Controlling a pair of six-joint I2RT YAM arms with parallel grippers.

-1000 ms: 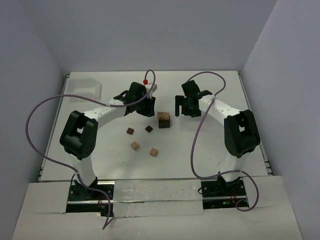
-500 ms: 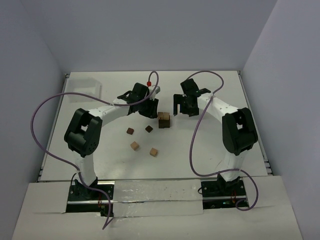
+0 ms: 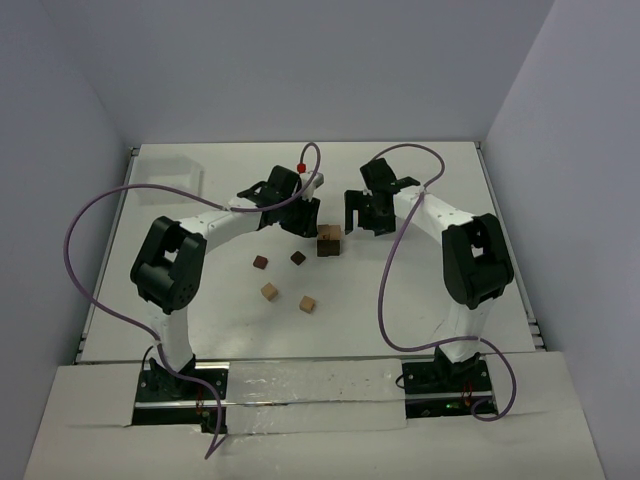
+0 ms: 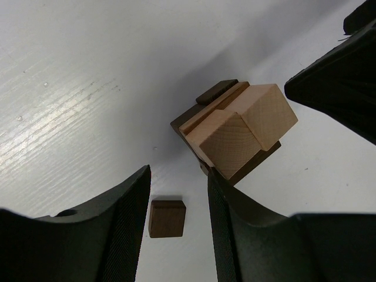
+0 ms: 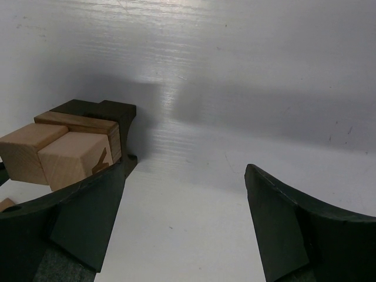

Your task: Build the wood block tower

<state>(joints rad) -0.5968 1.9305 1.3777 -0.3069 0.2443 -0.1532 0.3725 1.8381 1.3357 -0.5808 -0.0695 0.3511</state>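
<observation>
White table (image 3: pixel 350 322) between plain pale-lavender walls (image 3: pixel 300 70)

Bright, even overhead light, soft shadows, mild table (image 3: pixel 400 290) glare, wrist foregrounds blurred

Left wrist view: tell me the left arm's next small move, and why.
Probably lower the open, empty left end effector onto the dark brown block seen between its fingers: it lies loose beside the tower, not yet stacked.
</observation>
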